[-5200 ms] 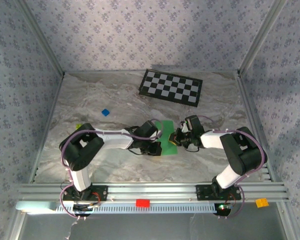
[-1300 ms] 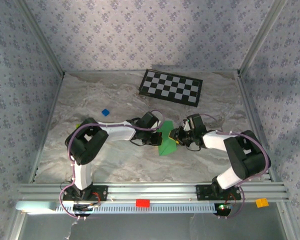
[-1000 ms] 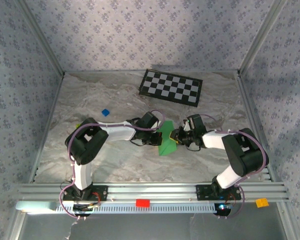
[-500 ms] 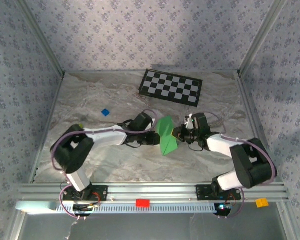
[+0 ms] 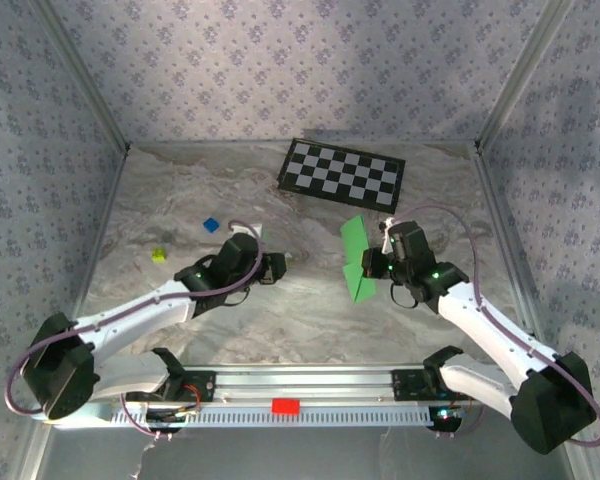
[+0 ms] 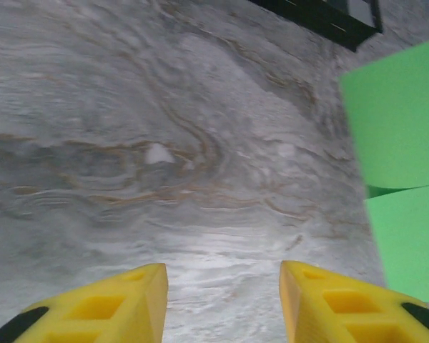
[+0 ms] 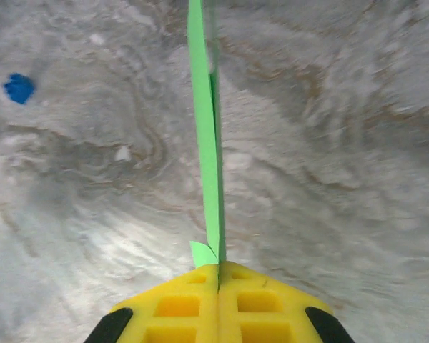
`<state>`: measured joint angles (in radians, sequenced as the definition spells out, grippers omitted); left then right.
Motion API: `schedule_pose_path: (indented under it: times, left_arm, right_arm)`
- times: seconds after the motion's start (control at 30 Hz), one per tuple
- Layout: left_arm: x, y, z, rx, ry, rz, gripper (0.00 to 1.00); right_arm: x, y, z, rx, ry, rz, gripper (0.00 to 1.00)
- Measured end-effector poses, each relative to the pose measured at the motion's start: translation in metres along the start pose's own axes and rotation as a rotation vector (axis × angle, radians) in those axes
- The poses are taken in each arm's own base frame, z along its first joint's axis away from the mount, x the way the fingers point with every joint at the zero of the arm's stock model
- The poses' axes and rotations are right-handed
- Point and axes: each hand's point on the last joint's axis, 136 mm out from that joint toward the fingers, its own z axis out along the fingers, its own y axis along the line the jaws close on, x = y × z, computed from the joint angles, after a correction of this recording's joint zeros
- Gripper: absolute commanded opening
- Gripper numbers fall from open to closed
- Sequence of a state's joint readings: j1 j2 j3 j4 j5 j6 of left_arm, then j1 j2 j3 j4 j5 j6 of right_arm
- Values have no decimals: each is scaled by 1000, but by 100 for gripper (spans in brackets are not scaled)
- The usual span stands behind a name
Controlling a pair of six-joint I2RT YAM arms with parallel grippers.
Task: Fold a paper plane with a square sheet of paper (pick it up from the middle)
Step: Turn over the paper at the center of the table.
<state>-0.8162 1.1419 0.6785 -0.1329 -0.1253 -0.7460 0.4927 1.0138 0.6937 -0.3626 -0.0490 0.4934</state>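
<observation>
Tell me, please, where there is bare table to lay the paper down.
Bare marble lies between the left gripper and the green paper, and left of the checkerboard beyond the blue block. It is tightest around the right gripper, near the checkerboard.

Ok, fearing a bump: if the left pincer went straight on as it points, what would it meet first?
Probably just the marble table; the left pincer frames bare marble ahead, and the green paper sits right of that line, though depth is unclear.
</observation>
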Motion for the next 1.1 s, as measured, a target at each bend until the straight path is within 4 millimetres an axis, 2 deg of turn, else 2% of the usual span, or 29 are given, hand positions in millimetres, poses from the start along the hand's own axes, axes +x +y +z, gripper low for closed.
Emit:
schedule_pose_path:
  times: [0.17,0.3,0.4,0.53,0.67,0.8,0.97,1.1]
  left_arm:
    - [-1,28,-14,-72,-51,-48,50]
    - [-4,44,-24,-120,-91,-91,51]
    - [-8,54,-33,-154,-127,-127,51]
    - [-15,66,-49,-192,-187,-173,53]
    - [-19,76,-65,-213,-241,-208,53]
    - [-21,87,-81,-239,-289,-242,53]
    - [-22,97,-94,-258,-329,-266,53]
    - [-18,102,-94,-276,-320,-262,54]
  right_arm:
    - [0,-13,-7,223,50,-124,2]
    - [1,-17,-4,437,108,-258,2]
    - [3,-17,5,575,145,-351,2]
    - [18,-2,27,686,207,-489,2]
    - [36,26,59,696,261,-567,3]
    - [62,55,89,627,319,-576,5]
    - [84,88,114,489,374,-494,9]
    - [91,109,124,367,404,-405,21]
